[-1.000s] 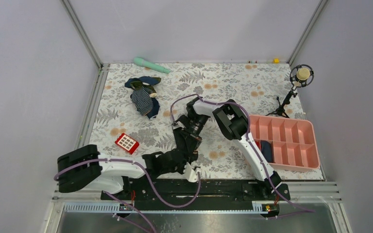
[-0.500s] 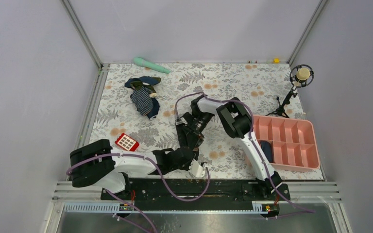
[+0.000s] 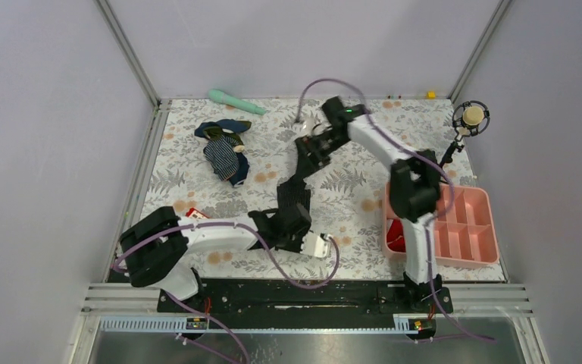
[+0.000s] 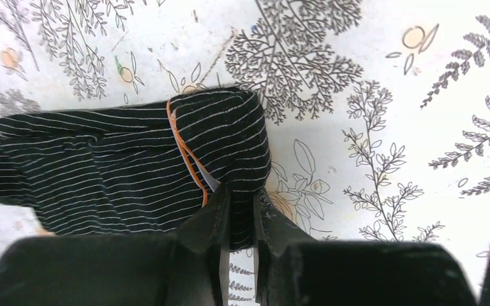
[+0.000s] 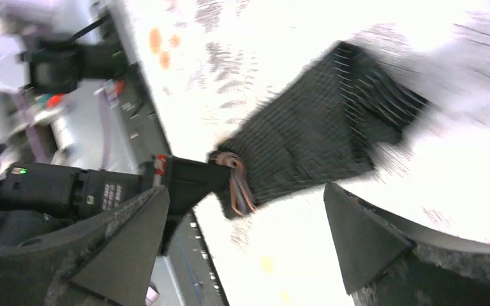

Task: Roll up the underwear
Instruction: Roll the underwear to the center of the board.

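The underwear [image 3: 297, 182], black with thin pale stripes and an orange edge, lies stretched in a long strip on the floral table. My left gripper [image 4: 239, 204] is shut on its folded near end; in the top view this gripper [image 3: 292, 218] sits at the strip's near tip. The underwear [image 4: 115, 162] runs off to the left in the left wrist view. My right gripper [image 3: 311, 142] hovers at the strip's far end with its jaws wide open and nothing between them. In the blurred right wrist view the underwear [image 5: 319, 137] lies beyond the open right gripper [image 5: 245, 191].
A navy striped garment [image 3: 223, 152] lies at the back left, with a mint green object [image 3: 235, 101] behind it. The red keypad [image 3: 194, 214] peeks out beside the left arm. The pink tray [image 3: 443, 262] at the right holds a red cloth [image 3: 395, 235]. A microphone stand [image 3: 466, 125] occupies the back right.
The right arm swung from mid-table toward the back, leaving the underwear where it lay, and its jaws opened off the fabric. The left gripper closed on the near end.
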Controlling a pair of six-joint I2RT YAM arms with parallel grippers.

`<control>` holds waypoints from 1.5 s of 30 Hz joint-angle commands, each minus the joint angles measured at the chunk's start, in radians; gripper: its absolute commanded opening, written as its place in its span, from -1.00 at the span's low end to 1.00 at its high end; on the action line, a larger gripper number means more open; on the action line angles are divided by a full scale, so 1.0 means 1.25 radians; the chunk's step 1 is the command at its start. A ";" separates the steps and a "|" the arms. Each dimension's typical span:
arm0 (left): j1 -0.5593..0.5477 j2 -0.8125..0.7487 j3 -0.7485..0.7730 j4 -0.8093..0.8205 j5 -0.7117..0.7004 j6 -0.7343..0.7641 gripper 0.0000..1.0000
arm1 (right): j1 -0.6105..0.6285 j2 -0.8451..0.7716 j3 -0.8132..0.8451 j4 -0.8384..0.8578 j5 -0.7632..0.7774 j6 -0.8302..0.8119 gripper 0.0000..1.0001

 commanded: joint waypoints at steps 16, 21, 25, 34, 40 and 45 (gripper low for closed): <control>0.164 0.229 0.265 -0.424 0.472 -0.159 -1.00 | -0.081 -1.249 -1.065 0.713 0.440 0.007 0.65; 0.222 0.286 0.332 -0.492 0.557 -0.139 -1.00 | -0.073 -1.339 -1.180 0.613 0.294 -0.200 0.41; 0.272 0.338 0.381 -0.550 0.629 -0.111 -1.00 | -0.023 -1.272 -1.215 0.634 0.256 -0.293 0.19; 0.350 0.452 0.498 -0.660 0.732 -0.081 -1.00 | 0.213 -0.926 -1.178 0.931 0.352 -0.335 0.38; 0.383 0.492 0.529 -0.696 0.768 -0.069 -1.00 | 0.266 -0.803 -1.136 1.029 0.350 -0.315 0.39; 0.403 0.509 0.549 -0.711 0.798 -0.066 -1.00 | 0.305 -0.733 -1.140 1.102 0.362 -0.305 0.44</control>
